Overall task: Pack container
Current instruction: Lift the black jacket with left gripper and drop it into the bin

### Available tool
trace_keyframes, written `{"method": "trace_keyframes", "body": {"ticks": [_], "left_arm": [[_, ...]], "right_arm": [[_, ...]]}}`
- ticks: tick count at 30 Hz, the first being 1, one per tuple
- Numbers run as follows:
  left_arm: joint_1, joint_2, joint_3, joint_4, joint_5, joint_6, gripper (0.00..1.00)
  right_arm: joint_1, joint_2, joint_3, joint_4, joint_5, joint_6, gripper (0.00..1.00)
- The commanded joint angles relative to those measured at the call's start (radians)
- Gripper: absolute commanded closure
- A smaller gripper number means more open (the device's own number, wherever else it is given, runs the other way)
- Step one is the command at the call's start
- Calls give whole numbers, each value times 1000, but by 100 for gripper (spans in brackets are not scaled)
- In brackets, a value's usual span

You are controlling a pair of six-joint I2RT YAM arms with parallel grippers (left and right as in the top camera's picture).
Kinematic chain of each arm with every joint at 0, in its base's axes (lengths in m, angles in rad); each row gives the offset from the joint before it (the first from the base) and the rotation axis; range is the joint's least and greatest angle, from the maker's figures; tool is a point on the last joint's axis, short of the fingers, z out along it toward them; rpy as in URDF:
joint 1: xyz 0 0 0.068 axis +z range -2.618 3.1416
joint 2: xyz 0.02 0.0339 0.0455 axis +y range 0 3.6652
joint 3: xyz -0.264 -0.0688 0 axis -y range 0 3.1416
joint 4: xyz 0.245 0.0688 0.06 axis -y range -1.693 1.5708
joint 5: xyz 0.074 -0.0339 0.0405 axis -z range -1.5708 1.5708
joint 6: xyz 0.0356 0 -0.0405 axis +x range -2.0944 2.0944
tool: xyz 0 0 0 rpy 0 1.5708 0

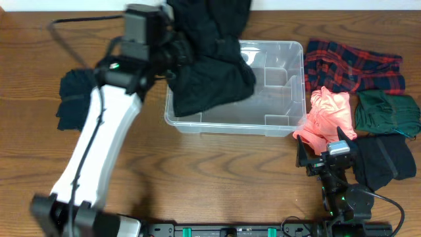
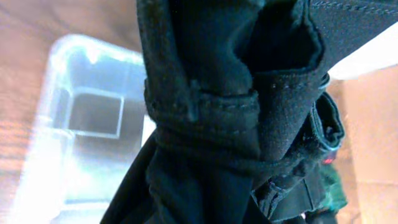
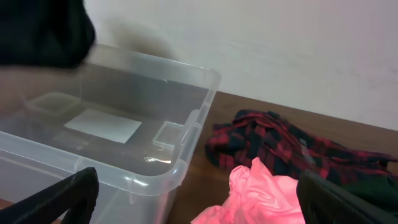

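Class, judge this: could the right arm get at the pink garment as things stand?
Probably yes. The right arm's fingers stand open, and the pink garment lies uncovered just ahead of them, nothing between.

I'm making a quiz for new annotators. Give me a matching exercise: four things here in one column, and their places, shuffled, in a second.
Things:
1 black garment
2 pink garment
3 plaid garment
4 right gripper

Places:
A just right of the near right corner of the container
B by the near edge of the pink garment
C lifted over the container
D right of the container's far right corner

Pairs: 1-C; 2-A; 3-D; 4-B
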Motion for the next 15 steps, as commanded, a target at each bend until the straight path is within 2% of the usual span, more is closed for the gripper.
{"method": "trace_keyframes", "body": {"ticks": [1, 15], "left_arm": [[-18, 38, 33, 15, 21, -30, 94], [-36, 150, 6, -34, 16, -7, 94]], "right_arm": [[-8, -5, -2, -3, 3, -4, 1], [-8, -5, -2, -3, 3, -4, 1]]}}
